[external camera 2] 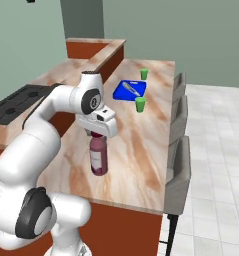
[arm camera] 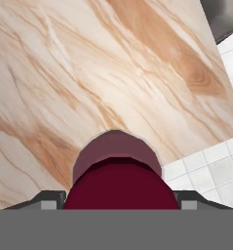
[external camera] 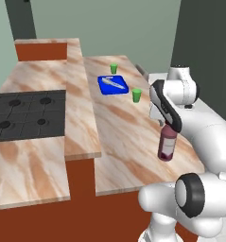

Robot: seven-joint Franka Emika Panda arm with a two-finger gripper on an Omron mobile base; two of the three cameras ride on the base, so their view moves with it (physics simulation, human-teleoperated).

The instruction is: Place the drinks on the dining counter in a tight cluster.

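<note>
We see our two-finger gripper (external camera 2: pixel 97 134) closed around the neck of the stout maroon bottle with pale label (external camera 2: pixel 98 159), which is held upright above the near part of the beige-pink marble dining counter (external camera 2: pixel 141 165); farther along lie a blue tray (external camera 2: pixel 129 90) and two small green cups (external camera 2: pixel 140 104), one beside it, one beyond.

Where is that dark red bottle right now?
The maroon bottle is held upright above the marble counter near its front edge, its neck at the tool, well short of the blue tray.
</note>
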